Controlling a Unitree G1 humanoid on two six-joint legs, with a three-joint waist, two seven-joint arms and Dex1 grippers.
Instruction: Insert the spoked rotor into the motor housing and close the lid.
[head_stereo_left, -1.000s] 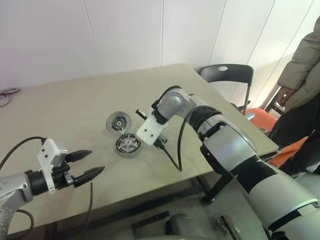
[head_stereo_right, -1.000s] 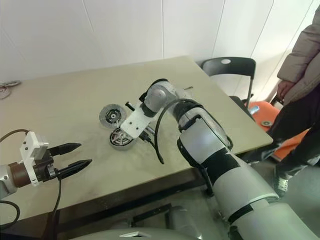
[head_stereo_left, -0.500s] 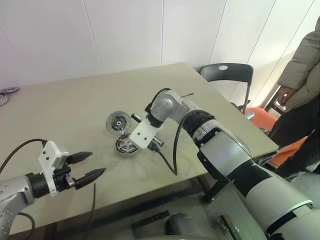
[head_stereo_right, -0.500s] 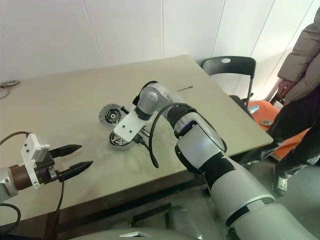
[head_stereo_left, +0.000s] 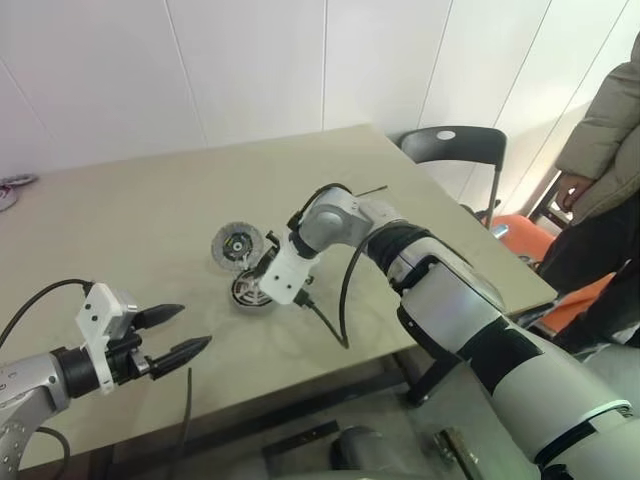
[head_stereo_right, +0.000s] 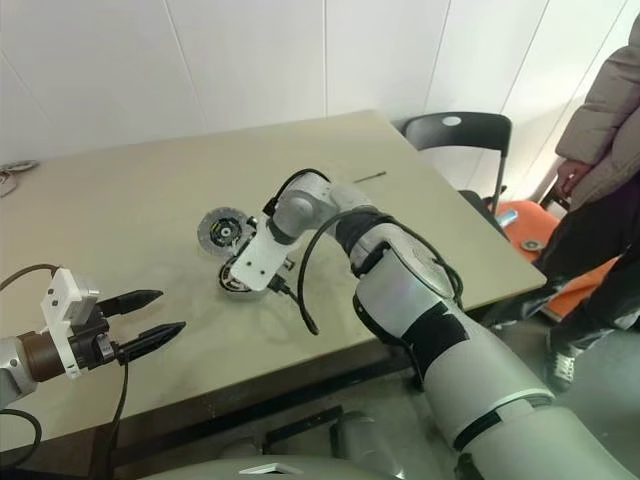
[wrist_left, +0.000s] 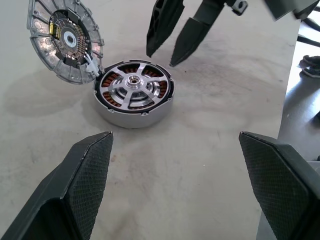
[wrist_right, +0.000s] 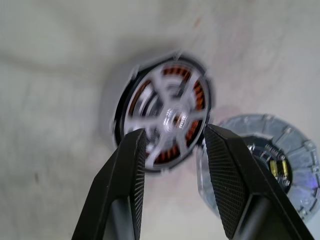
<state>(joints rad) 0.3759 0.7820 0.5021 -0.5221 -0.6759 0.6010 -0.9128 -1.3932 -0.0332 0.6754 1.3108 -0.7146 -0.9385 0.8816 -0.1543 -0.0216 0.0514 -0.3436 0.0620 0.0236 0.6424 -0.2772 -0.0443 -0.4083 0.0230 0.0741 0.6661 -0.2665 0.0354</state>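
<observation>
Fingers of your right gripper (wrist_left: 172, 35), black and tapered with cross-hatched pads, stand apart just above the motor housing (wrist_left: 134, 95), holding nothing. Your left gripper (head_stereo_left: 170, 332) hangs near the worktop's (head_stereo_left: 150, 210) front edge, its fingers spread wide and empty. You will find the spoked rotor (wrist_left: 133, 84) seated in the housing, a shallow round metal shell on the matte beige worktop, copper windings visible between the silver spokes. The lid (wrist_left: 64, 39), a ribbed grey disc with a dark hub, leans tilted against the housing rim.

The spoked rotor (wrist_left: 134, 90) sits in the motor housing (wrist_left: 131, 114), the lid (wrist_left: 65, 40) touching its far-left side.
</observation>
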